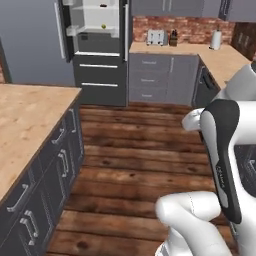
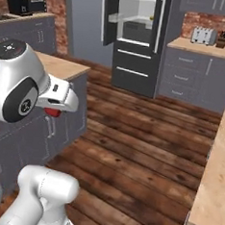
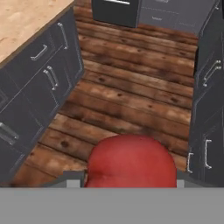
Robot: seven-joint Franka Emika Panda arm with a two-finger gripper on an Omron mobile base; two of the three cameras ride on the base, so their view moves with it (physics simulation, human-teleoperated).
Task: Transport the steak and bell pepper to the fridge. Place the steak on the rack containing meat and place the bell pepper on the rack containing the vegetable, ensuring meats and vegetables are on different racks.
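The bell pepper (image 3: 130,162) is a bright red rounded fruit low in the hand view, held between my two fingertips. My gripper (image 3: 129,178) is shut on it above the wooden floor. In the right base view a bit of the red bell pepper (image 2: 52,112) peeks out under the hand beside the island. The fridge (image 1: 100,75) stands at the far end with its upper door open, showing white shelves. A pale yellow vegetable (image 1: 103,26) sits on a middle rack, and a small dark lump of meat (image 1: 103,5) lies on a higher rack. The steak is that dark lump.
A wooden-topped island (image 1: 30,120) with dark drawers runs along the left. On the far counter are a toaster (image 1: 156,36) and a paper roll (image 1: 216,39). Another counter (image 2: 221,158) lines the right. A wooden floor (image 1: 140,150) leads to the fridge.
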